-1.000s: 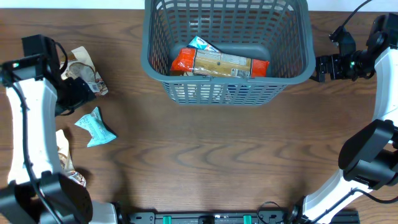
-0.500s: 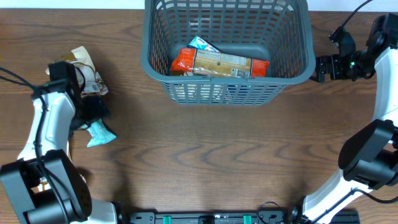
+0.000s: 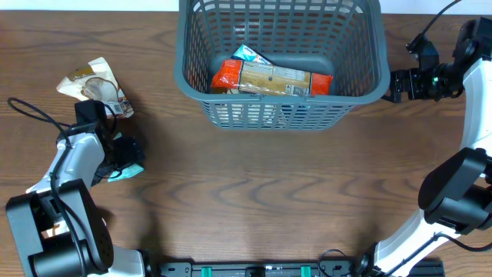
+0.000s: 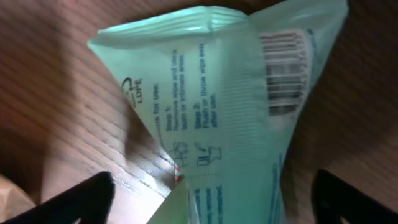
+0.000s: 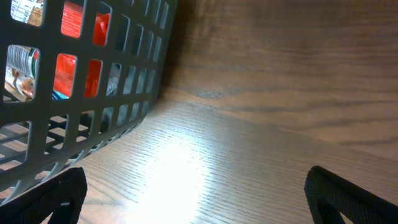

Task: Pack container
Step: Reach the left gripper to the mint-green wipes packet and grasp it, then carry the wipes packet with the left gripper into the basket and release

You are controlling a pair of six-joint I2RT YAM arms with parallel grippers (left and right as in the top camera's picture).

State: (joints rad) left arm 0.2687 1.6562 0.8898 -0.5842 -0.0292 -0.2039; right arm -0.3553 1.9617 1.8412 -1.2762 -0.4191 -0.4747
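Note:
The dark grey lattice basket (image 3: pixel 280 108) stands at the back middle and holds a red packet (image 3: pixel 227 75), a tan packet (image 3: pixel 277 79) and a teal one (image 3: pixel 250 54). A pale teal wipes packet (image 3: pixel 129 172) lies on the table at the left and fills the left wrist view (image 4: pixel 236 112). My left gripper (image 3: pixel 125 156) is down over it, open, one finger either side (image 4: pixel 211 202). My right gripper (image 3: pixel 393 85) is open and empty beside the basket's right wall (image 5: pixel 74 93), low over bare wood (image 5: pixel 199 199).
A crumpled brown-and-white snack packet (image 3: pixel 96 83) lies at the far left, behind the left gripper. The left arm's cable loops over the table near it. The basket's right wall is close to my right fingers.
My left arm has swung forward and inward, and its gripper has come down onto the teal wipes packet. The right arm and the basket have not moved.

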